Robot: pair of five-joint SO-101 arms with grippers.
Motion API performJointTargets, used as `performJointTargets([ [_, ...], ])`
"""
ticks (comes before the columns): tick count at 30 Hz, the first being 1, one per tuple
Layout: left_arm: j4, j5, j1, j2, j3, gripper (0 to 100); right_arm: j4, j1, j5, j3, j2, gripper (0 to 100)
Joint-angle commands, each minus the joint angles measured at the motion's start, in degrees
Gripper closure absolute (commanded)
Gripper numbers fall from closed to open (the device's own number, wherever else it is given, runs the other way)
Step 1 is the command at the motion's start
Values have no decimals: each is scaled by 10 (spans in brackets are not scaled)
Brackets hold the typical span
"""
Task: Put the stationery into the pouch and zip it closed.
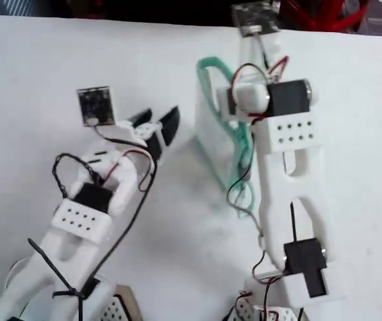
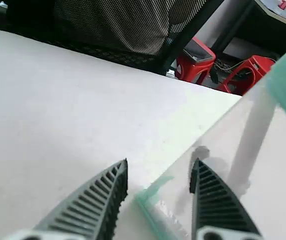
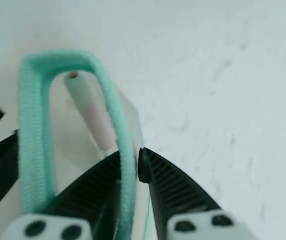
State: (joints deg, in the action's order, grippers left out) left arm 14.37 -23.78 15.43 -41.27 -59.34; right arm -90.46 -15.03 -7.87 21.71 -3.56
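Observation:
The pouch is translucent white with a mint-green zip rim and stands on edge mid-table. My right arm hangs over it. My right gripper is shut on the green rim of the pouch mouth, which is held in an open loop. A pale pen-like stick lies inside the pouch. My left gripper is open a little to the left of the pouch. Its fingers are empty and short of the green corner tab. The stick shows through the pouch wall.
The white table has free room to the left and at the front middle. Loose wires trail beside the pouch. A mesh chair and red stools stand beyond the far table edge.

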Motion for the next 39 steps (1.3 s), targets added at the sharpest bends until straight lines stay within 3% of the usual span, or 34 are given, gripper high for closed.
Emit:
performJointTargets([
  [1,23,60,48,-19,2,797,15,5,-10,69,-7,978],
  [5,129,89,132,-104,2,796,-12,12,-6,113,-11,978],
  [8,164,89,183,-158,1,796,-41,7,-3,145,-7,978],
  [16,31,87,213,-175,-64,801,-72,0,-2,139,-6,978],
  [20,31,87,226,-175,-66,830,-59,1,5,98,-5,978],
  [27,81,87,255,-181,-62,834,-24,45,147,65,-6,978],
  [34,108,87,261,-181,-64,832,-23,51,154,64,-5,978],
  [39,77,91,252,-175,-68,833,-38,42,177,64,-5,978],
])
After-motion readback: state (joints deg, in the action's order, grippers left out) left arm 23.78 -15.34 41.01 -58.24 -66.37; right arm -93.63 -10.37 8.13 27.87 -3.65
